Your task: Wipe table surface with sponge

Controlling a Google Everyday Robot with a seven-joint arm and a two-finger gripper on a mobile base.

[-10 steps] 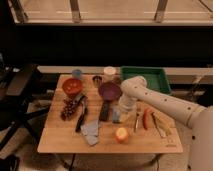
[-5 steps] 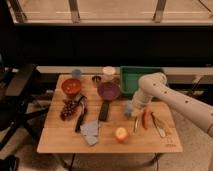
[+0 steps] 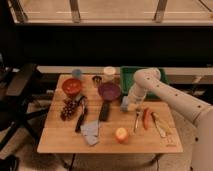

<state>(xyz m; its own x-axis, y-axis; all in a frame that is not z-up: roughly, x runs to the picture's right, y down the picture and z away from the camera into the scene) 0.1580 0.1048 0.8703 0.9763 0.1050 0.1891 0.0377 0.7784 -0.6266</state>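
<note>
My gripper (image 3: 124, 103) hangs at the end of the white arm (image 3: 150, 85), low over the wooden table (image 3: 60, 142). It is just right of the purple bowl (image 3: 109, 90) and in front of the green tray (image 3: 131, 75). A pale bluish shape shows at the gripper tip; I cannot tell whether it is the sponge or part of the gripper. A grey-blue flat piece (image 3: 91, 132) lies near the table's front edge, left of an orange fruit (image 3: 121, 134), well apart from the gripper.
On the table are a red bowl (image 3: 71, 86), grapes (image 3: 68, 107), a black spatula (image 3: 81, 116), a black handle (image 3: 104, 111), a red pepper (image 3: 145, 117), cutlery (image 3: 159, 125) and cups (image 3: 109, 73) at the back. A black chair (image 3: 20, 87) stands to the left.
The arm's elbow has swung to the right, over the green tray. The gripper has moved a little to the right and up, beside the purple bowl.
</note>
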